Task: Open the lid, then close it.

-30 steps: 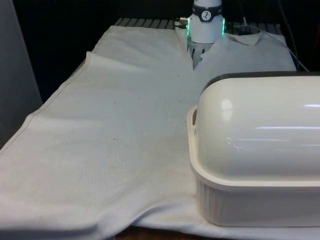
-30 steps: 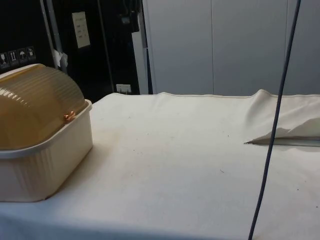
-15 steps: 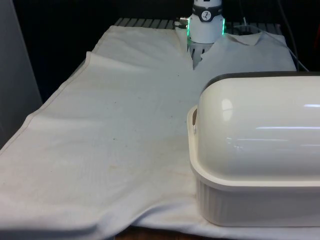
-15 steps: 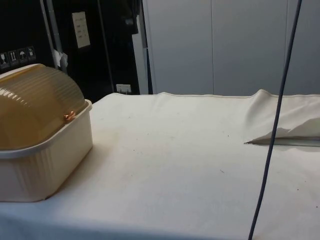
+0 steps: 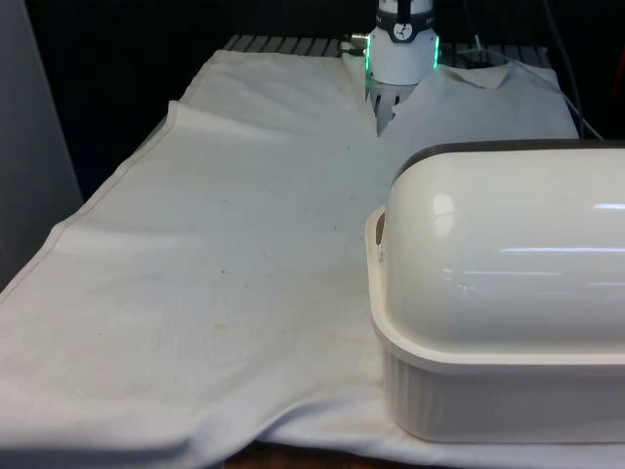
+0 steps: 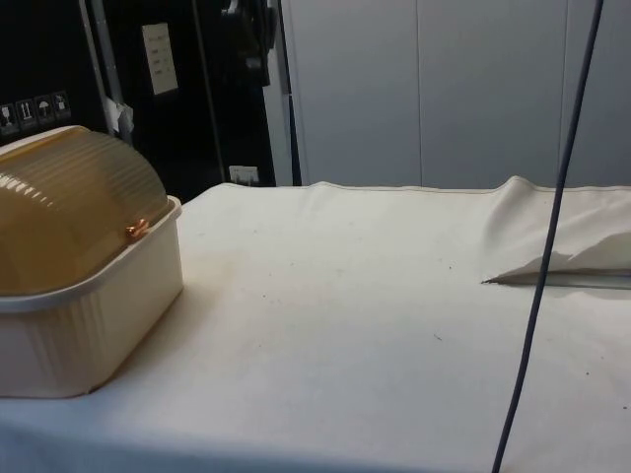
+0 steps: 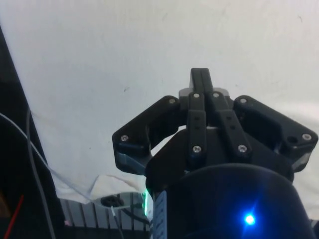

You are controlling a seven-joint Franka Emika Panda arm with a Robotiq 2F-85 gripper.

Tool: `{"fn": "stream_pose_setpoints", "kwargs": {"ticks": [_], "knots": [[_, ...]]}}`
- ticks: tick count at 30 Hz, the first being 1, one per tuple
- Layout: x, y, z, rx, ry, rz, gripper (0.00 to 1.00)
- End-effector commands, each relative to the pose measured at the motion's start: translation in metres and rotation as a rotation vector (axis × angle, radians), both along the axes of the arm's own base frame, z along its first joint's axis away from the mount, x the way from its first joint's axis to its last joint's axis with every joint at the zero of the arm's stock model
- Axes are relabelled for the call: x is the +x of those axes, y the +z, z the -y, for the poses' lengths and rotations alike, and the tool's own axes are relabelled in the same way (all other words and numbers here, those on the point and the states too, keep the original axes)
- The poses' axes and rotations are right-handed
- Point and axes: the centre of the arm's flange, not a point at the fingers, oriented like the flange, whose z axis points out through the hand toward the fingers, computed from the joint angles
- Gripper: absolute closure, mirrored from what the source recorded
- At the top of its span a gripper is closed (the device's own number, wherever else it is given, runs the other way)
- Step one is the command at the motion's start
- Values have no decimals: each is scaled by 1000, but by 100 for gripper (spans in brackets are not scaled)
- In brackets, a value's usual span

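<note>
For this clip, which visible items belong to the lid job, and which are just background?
Job:
- bread box with ribbed base
- its domed lid, down on the box
- claw, over bare cloth, fingers together

Background:
- white cloth on the table
- dark cable hanging in the side view
</note>
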Motion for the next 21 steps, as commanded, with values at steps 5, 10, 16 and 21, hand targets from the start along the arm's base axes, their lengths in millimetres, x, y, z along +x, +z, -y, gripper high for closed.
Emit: {"fn": "stream_pose_setpoints", "kwargs": {"ticks": [5,10,16,21], "knots": [[-3,-4,-5,15,9,47,100],[-8,-9,-10,24,16,72,100],[-13,-13,-18,40,24,114,100],[-17,-17,-24,53,27,141,100]]}}
